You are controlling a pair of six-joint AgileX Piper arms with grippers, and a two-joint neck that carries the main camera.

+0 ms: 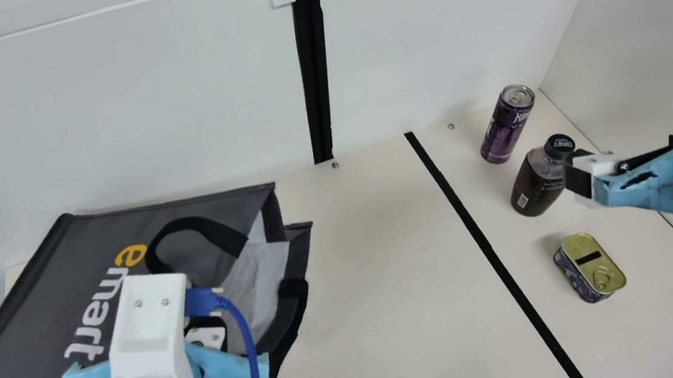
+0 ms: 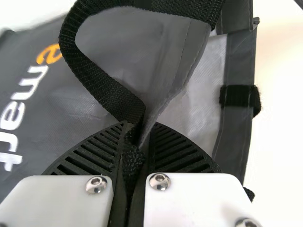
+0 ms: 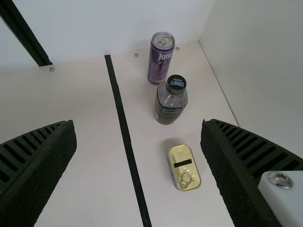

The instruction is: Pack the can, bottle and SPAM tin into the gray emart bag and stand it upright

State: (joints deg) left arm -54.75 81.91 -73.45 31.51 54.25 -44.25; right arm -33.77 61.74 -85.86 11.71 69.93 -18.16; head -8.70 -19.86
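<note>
I think the gray bag (image 1: 28,283), lying down, is being opened first; next its mouth should be pulled wide. The left hand (image 2: 138,128) leans over it, pinching its black strap (image 2: 97,86). The right hand (image 3: 137,125) is wide open, up near the can (image 1: 505,131), bottle (image 1: 534,184) and SPAM tin (image 1: 586,261) on the table (image 1: 389,239).

I see emart bag (image 1: 35,300) as matt cloth, handle (image 2: 104,87) rough woven webbing. Can (image 1: 506,128): glossy metal. Bottle (image 1: 531,187): smooth, shiny plastic. SPAM tin (image 1: 590,267): shiny metal top. Table (image 1: 379,258): smooth, matt.
</note>
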